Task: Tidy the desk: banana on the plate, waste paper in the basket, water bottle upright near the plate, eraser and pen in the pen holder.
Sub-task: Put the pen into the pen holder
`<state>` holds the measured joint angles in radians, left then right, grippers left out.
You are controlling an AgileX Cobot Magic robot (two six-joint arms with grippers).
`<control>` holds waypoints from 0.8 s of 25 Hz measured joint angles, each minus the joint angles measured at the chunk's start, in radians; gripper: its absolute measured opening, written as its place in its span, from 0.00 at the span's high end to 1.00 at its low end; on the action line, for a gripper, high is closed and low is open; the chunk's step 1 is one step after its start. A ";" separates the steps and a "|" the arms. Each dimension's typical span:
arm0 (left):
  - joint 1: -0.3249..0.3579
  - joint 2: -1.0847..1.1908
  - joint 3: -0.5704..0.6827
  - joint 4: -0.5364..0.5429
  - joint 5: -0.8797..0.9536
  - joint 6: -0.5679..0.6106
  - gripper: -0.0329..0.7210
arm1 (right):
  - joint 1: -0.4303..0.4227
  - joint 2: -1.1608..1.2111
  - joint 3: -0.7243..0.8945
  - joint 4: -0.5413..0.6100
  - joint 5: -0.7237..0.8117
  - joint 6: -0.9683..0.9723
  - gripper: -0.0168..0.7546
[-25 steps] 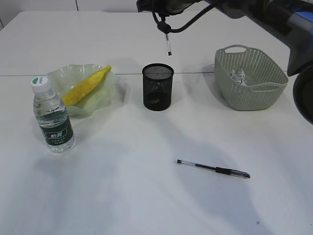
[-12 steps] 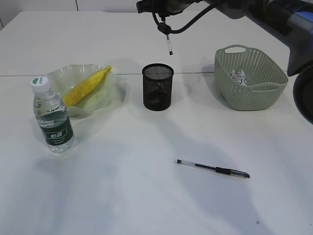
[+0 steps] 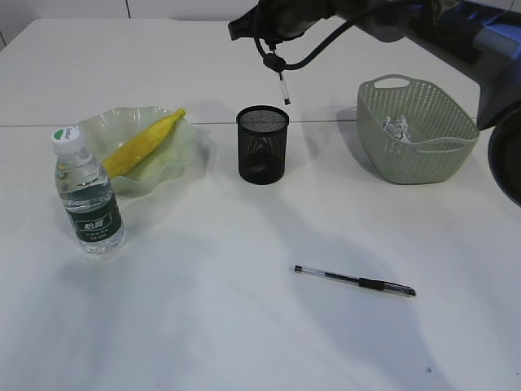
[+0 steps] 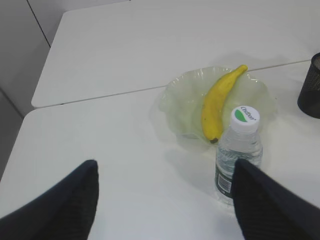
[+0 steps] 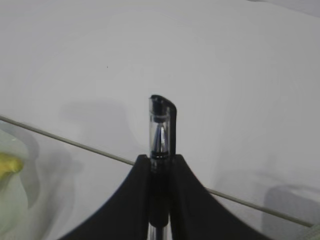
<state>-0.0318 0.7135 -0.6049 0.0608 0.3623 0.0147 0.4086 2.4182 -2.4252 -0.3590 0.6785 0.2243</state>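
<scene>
My right gripper point(image 3: 274, 59) hangs above the black mesh pen holder point(image 3: 262, 145), shut on a pen point(image 3: 282, 85) that points down, slightly tilted, its tip just over the holder's rim. In the right wrist view the pen point(image 5: 161, 127) sticks out between the closed jaws of that gripper point(image 5: 160, 161). A second pen point(image 3: 356, 281) lies flat on the desk point(image 3: 203, 309). The banana point(image 3: 142, 143) rests on the plate point(image 3: 175, 159), and the water bottle point(image 3: 89, 204) stands upright beside it. Waste paper point(image 3: 397, 128) sits in the basket point(image 3: 423, 159). A pale speck shows through the holder's mesh; I cannot tell whether it is the eraser. My left gripper point(image 4: 165, 167) is open over bare desk.
In the left wrist view the water bottle point(image 4: 237, 155) stands just inside the right finger, with the plate point(image 4: 180, 105) and the banana point(image 4: 218, 102) behind it. The pen holder point(image 4: 310, 85) shows at the right edge. A seam runs across the desk behind the plate.
The right gripper has come down a little with the pen, whose tip is now lower, nearer the holder's rim and tilted slightly to the right. Nothing else has moved.
</scene>
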 joint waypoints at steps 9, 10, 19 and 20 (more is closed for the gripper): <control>0.000 0.000 0.000 0.000 0.001 0.000 0.17 | 0.000 0.000 0.012 0.037 -0.070 -0.004 0.90; 0.000 0.000 0.000 0.000 0.001 0.000 0.17 | 0.000 0.000 0.020 0.038 -0.077 -0.004 0.90; 0.000 0.000 0.000 0.000 0.005 0.000 0.17 | 0.000 0.000 0.125 0.047 -0.186 -0.004 0.90; 0.000 0.000 0.000 0.000 0.005 0.000 0.17 | 0.000 0.000 0.128 0.049 -0.194 -0.004 0.90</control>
<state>-0.0318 0.7135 -0.6049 0.0608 0.3668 0.0147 0.4086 2.4182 -2.2968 -0.3102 0.4846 0.2204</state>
